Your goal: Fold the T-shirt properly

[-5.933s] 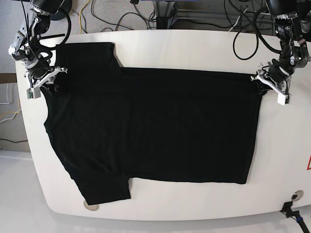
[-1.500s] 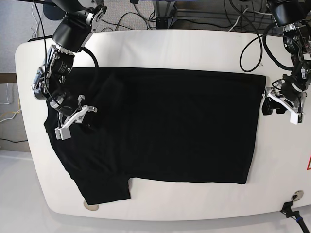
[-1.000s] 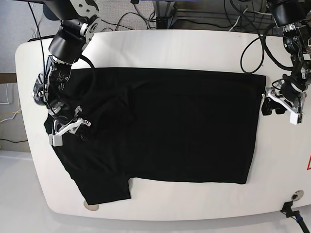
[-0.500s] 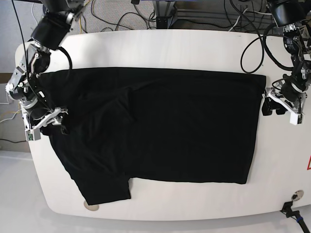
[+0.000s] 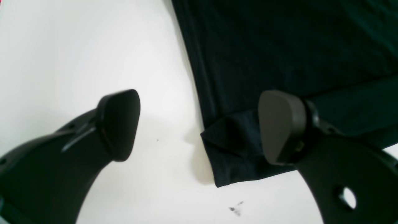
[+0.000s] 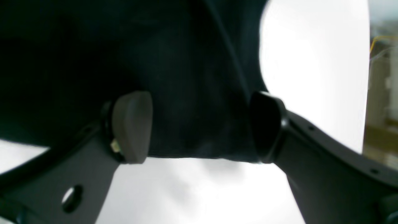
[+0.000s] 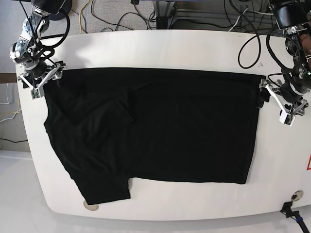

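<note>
The black T-shirt [image 7: 160,126] lies flat across the white table [image 7: 160,48], its far left sleeve folded in over the body. My right gripper [image 7: 46,80] stands open at the shirt's far left corner. In the right wrist view the right gripper [image 6: 199,124] hangs over the T-shirt [image 6: 155,46], nothing gripped. My left gripper [image 7: 273,103] is open at the shirt's right edge. In the left wrist view the left gripper [image 5: 199,127] straddles a folded corner of the T-shirt [image 5: 279,46], one finger over cloth and one over bare table.
Cables [image 7: 121,19] run behind the table's far edge. A round fitting [image 7: 91,206] sits at the front edge under the near sleeve. A black plug [image 7: 291,212] and a red mark [image 7: 308,162] lie at the right.
My right gripper let go of the folded-in sleeve, opened, and moved back and left to the shirt's far left corner. The left gripper opened wider at the right edge.
</note>
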